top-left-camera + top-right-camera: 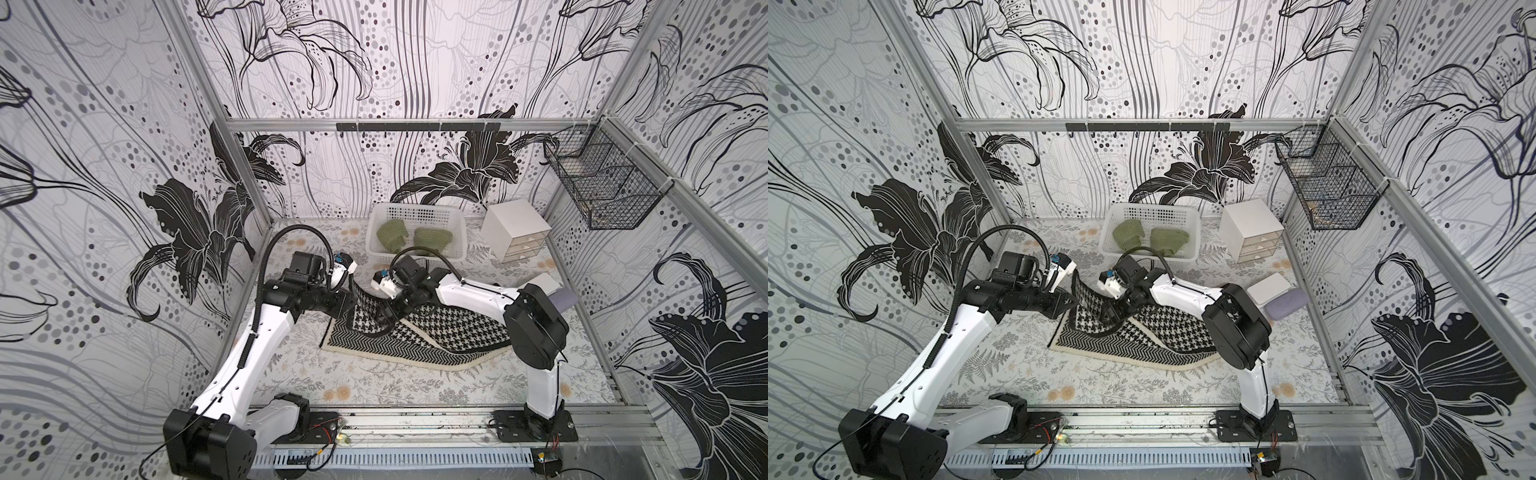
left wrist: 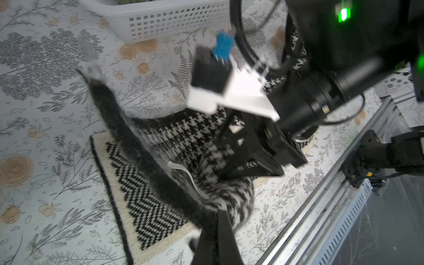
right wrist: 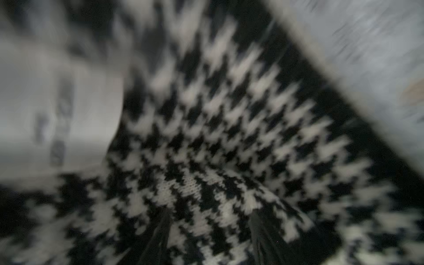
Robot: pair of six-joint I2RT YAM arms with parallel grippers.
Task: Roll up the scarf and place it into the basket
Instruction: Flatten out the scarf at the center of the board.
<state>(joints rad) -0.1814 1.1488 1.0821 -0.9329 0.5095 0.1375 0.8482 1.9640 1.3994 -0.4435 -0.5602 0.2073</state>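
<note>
One grip on the scarf (image 1: 436, 328), left jaws clamped on its lifted edge, right jaws wider, not gripping.

Black-and-white houndstooth and chevron scarf (image 1: 449, 328), white basket (image 1: 419, 215), olive-green knit rolls (image 1: 392, 239), grey floral table (image 1: 374, 382)

Scarf (image 1: 436, 332) lies on table (image 1: 374, 382), one end raised at left fingers (image 2: 223, 238). Right fingers (image 3: 158, 236) just beside them, on scarf. Basket (image 1: 419, 214) beyond both fingers, two rolls (image 1: 392, 237) inside. Drawer box (image 1: 513, 226) right of basket.
</note>
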